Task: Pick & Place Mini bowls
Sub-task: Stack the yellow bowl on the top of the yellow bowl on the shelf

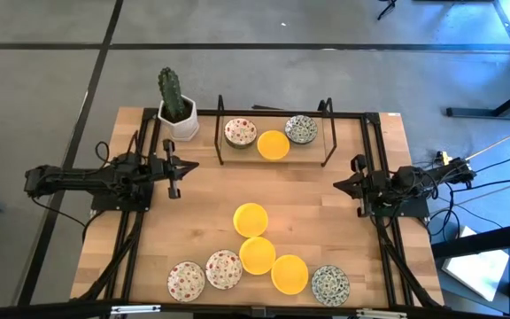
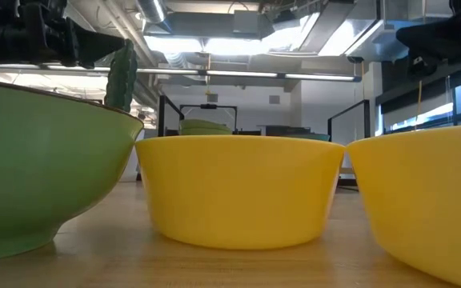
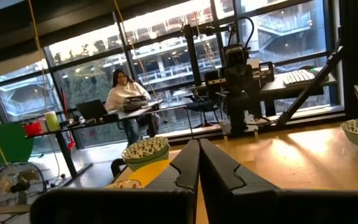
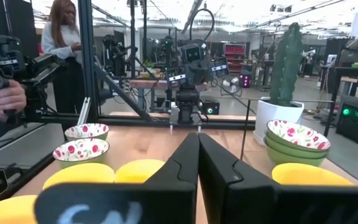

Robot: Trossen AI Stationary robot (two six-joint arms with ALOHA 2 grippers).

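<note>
Left gripper (image 1: 177, 168) parked at the left edge of the counter (image 1: 326, 230), fingers pressed together, nothing held. Right gripper (image 1: 351, 184) same story on the right edge, pinched shut on nothing. Both well apart from every bowl.

Mini bowls in two bunches. Some up on the black wire rack (image 1: 277, 137) at the far side: red-speckled ones (image 1: 240, 132), yellow, dark-patterned ones (image 1: 301, 129). Six more loose on the near half: a lone yellow bowl (image 1: 251, 220) mid-counter, then a row along the near edge: two red-speckled (image 1: 186, 280), two more yellow (image 1: 258, 255), one dark-patterned (image 1: 330, 283).

Probable trouble spots:
- Near-edge row packed tight, bowls touching or overlapping. Dropping a gripper onto one likely to nudge a neighbour, maybe right off the edge.
- Shallow glossy rims, so easy slip out of a two-finger pinch.
- Rack uprights and top bar close around the drop zone; easy clip on the way in.
- Cactus pot (image 1: 177, 113) right beside the rack's left end, a knock-over risk for the left arm.
- Rack already getting crowded, so stacking could end up crooked.
</note>
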